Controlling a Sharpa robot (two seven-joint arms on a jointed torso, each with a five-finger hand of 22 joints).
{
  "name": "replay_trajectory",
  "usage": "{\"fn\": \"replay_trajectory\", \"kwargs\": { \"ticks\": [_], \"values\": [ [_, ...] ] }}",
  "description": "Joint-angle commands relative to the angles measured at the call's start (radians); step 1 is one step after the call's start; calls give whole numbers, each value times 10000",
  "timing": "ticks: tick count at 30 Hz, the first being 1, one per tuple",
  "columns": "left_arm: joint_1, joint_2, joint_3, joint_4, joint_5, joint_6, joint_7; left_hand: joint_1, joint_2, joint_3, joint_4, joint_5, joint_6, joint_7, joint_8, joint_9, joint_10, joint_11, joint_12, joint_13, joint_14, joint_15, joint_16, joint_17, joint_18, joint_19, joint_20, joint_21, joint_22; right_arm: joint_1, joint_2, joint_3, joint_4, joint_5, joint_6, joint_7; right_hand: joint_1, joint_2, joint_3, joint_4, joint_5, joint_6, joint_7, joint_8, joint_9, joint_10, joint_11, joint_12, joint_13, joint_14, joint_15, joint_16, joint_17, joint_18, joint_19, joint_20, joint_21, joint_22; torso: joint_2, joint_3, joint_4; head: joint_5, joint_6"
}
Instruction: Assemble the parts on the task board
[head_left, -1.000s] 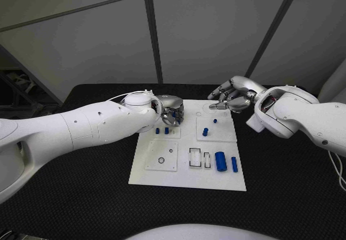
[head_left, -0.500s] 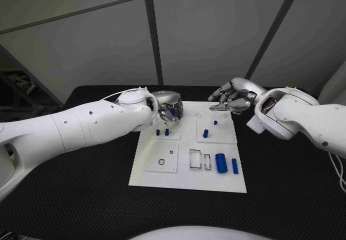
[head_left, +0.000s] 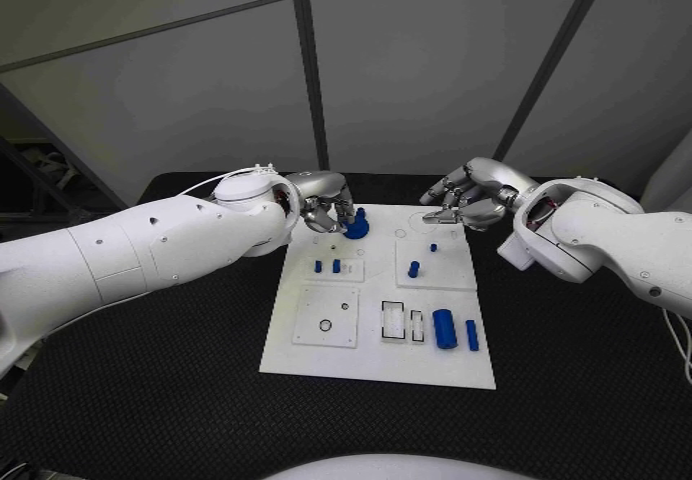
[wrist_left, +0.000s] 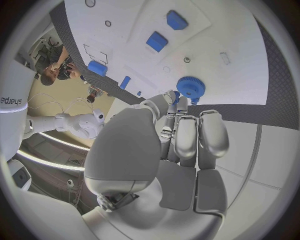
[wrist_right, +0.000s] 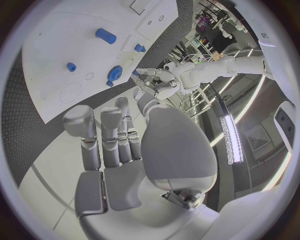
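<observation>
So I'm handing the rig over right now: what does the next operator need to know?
Left hand: at the far left corner of the task board, fingertips by the blue gear; whether it holds the gear cannot be told.
Right hand: fingers curled, holding nothing, above the board's far right corner.
Standing in the board: three small pegs and a taller peg.
Lying near the front right: a thick cylinder and a thin pin, not yet placed.
</observation>
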Motion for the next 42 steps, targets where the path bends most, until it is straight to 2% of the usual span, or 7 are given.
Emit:
{"fn": "replay_trajectory", "kwargs": {
  "ticks": [1, 8, 15, 21, 42],
  "values": [
    [-7, -133, 17, 56, 181, 311, -210, -157, -44, -7, -55, -2, 94, 0, 24, -15, 92, -4, 50, -8, 453, 52, 35, -18, -1111, 69, 14, 48, 13, 18, -18, 7, 16, -18, -8, 91, -55, 4, 29, 51, 35, -45, 18, -5, 10, -25, -27, 57, 9, 85, -10, -14, 13, 87, 80, 9, -12, 16, 13, -2, -10, 2, -18],
    [-171, -342, 20, 43, 218, 492, -297, -186, -45, -15, -58, -34, 98, -4, 18, -27, 92, -7, 47, -19, 449, 51, 35, -28, -1107, 58, 15, 39, 7, 18, -22, 6, 27, -18, -2, 82, -55, 4, 29, 51, 35, -45, 18, -5, 10, -25, -27, 57, 9, 85, -10, -14, 13, 87, 80, 9, -12, 16, 18, -7, -25, 11, -28],
    [-286, -348, 20, 5, 224, 614, -300, -215, -52, -24, -80, -109, 106, -9, 8, -50, 96, -11, 45, -40, 443, 49, 38, -40, -1105, 48, 15, 37, 11, 18, -18, 6, 23, -18, 3, 78, -55, 4, 29, 51, 35, -45, 18, -5, 10, -25, -27, 57, 9, 85, -10, -14, 13, 87, 80, 9, -12, 16, 17, -6, -35, 28, -44],
    [-311, -341, 20, -13, 225, 692, -303, -269, -50, -41, -89, -222, 123, -15, -2, -77, 103, -15, 43, -66, 438, 48, 43, -57, -1105, 40, 16, 42, 23, 18, -9, 6, 15, -18, 2, 78, -55, 4, 29, 51, 35, -45, 18, -5, 10, -25, -27, 57, 9, 85, -10, -14, 13, 87, 80, 9, -12, 16, 12, 2, -24, 24, -61],
    [-341, -250, 9, -43, 226, 816, -268, -287, -51, -46, -100, -272, 128, -18, -8, -91, 107, -17, 43, -79, 434, 47, 42, -69, -1099, 24, 16, 24, 10, 18, -1, 6, 18, -19, 2, 79, -55, 4, 29, 51, 35, -45, 18, -5, 10, -25, -27, 57, 9, 85, -10, -14, 13, 87, 80, 9, -12, 16, 9, 2, -30, 42, -50]
  ]
}}
